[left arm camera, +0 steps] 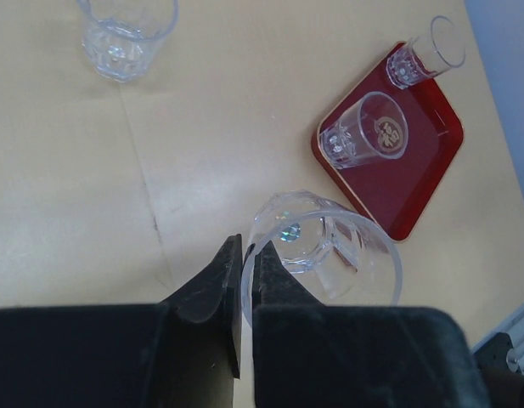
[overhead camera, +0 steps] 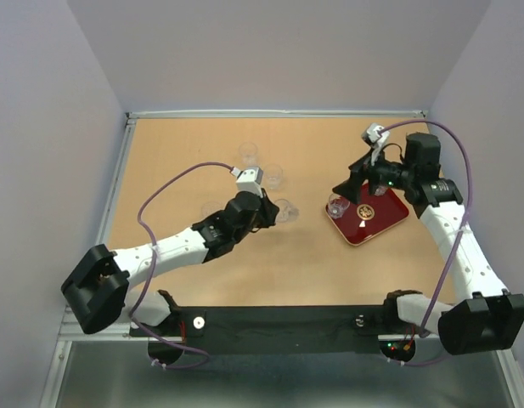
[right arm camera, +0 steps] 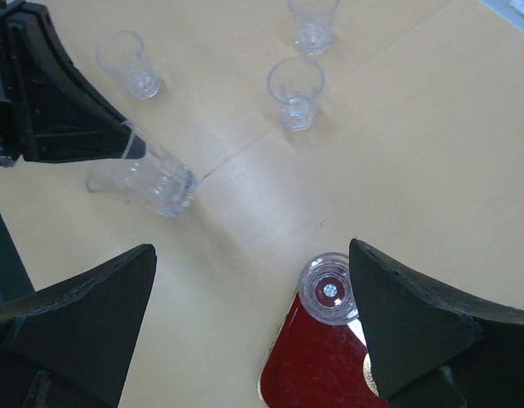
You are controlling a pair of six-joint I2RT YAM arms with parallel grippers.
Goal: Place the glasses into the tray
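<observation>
The dark red tray lies at the right of the table, also seen in the left wrist view. Two clear glasses stand on it. My left gripper is shut on the rim wall of another glass, one finger inside and one outside. That glass hangs tilted left of the tray. My right gripper stands wide open above the tray's far-left corner, with a glass beside its right finger and nothing held.
Three more glasses stand on the wooden table behind the left gripper, around the middle. A grey wall rises just past the tray on the right. Both arm bases sit on the black bar at the near edge.
</observation>
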